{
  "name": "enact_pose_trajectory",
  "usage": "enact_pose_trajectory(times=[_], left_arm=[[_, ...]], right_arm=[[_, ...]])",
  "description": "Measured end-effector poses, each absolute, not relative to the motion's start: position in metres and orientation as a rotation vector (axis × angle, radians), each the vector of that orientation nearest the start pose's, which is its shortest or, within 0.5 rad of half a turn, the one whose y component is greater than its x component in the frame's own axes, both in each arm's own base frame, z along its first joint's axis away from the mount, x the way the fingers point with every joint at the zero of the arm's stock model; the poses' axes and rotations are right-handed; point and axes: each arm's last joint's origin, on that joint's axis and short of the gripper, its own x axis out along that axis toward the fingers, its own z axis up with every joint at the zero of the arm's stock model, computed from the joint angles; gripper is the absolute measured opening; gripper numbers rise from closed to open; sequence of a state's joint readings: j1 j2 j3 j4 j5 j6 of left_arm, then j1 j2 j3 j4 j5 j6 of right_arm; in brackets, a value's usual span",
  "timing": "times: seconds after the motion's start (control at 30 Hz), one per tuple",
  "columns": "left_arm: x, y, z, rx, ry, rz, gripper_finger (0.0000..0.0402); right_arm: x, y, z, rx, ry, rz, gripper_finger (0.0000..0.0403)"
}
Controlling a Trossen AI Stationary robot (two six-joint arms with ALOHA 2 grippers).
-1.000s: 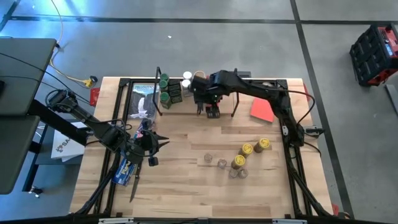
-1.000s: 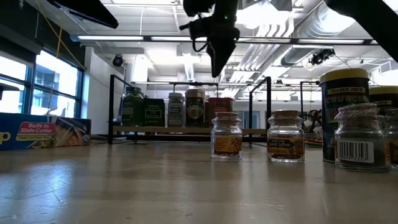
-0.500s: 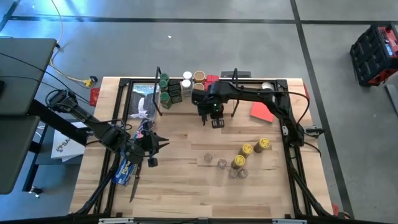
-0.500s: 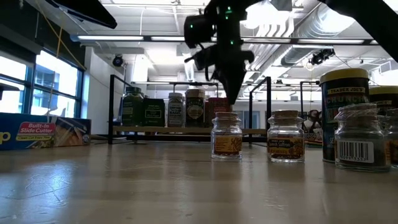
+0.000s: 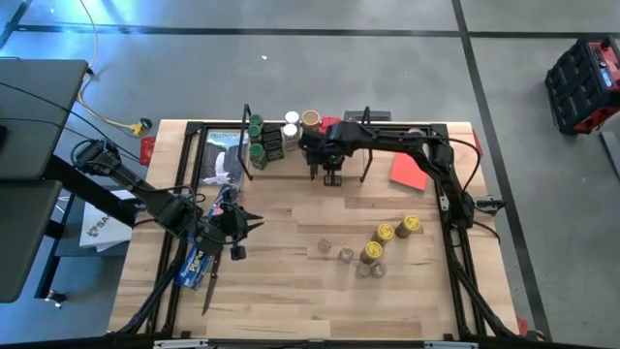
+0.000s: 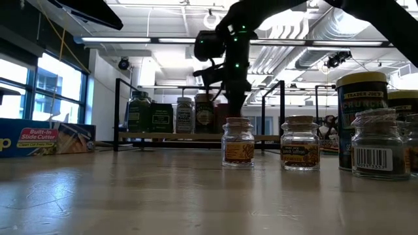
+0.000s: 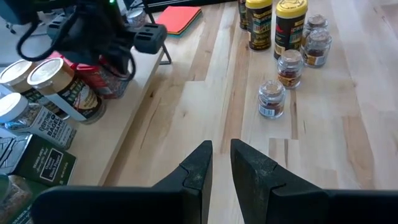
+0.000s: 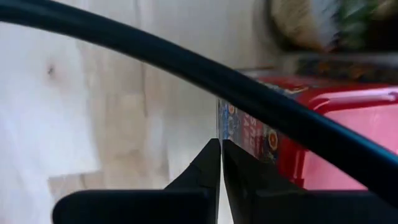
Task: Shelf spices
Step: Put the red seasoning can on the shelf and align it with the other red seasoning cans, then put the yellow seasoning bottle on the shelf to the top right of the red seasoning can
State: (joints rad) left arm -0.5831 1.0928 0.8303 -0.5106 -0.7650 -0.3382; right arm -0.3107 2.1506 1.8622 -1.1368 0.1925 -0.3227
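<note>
The shelf [image 5: 291, 167], a black wire frame with a light wooden board, stands at the table's far middle. On it stand green-lidded jars [image 5: 256, 127], a white-lidded jar [image 5: 291, 119], a tan-lidded jar [image 5: 310, 118] and a red tin [image 5: 330, 123]. My right gripper [image 5: 330, 178] is shut and low in front of the shelf, right by the red tin [image 8: 323, 124], under the arm's own cable. Yellow-lidded jars [image 5: 385, 233] and tiny clear jars [image 5: 346, 254] stand on the table's right half. My left gripper [image 7: 221, 148] waits at the left, open by a narrow gap and empty. My right gripper's shut fingertips [image 8: 214, 152] stand at the red tin's lower corner [image 8: 231, 127], coming from the table's right side. I cannot tell whether they touch it. The tin stands upright on the shelf board.
A flat red card [image 5: 407, 172] lies right of the shelf. A long blue box [image 5: 197, 264] lies by my left arm, and a clear plastic bag [image 5: 225, 165] lies left of the shelf. Bare wood shows in the near middle.
My right gripper has come down from above the shelf. It swung a little toward the near edge, then went back toward the shelf, and now stands low by the red tin. The jars and tins have stayed where they were.
</note>
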Motion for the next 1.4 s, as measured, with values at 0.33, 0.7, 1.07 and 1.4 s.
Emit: enact_pose_trajectory(times=[0.33, 0.7, 1.07, 1.4], left_arm=[[0.19, -0.101, 0.27, 0.155, 0.561, 0.27, 0.0053], [0.19, -0.1, 0.271, 0.183, 0.544, 0.3, 0.0053], [0.2, -0.105, 0.288, 0.234, 0.386, 0.308, 0.0053], [0.214, -0.098, 0.312, 0.264, 0.206, 0.324, 0.0053]], right_arm=[[0.409, -0.131, 0.222, -0.196, 1.468, -0.157, 0.0011], [0.366, -0.025, 0.328, -0.226, 1.212, -0.119, 0.0002], [0.286, 0.077, 0.341, -0.15, 0.736, -0.08, 0.0002], [0.266, 0.099, 0.315, -0.065, 0.713, -0.031, 0.0002]])
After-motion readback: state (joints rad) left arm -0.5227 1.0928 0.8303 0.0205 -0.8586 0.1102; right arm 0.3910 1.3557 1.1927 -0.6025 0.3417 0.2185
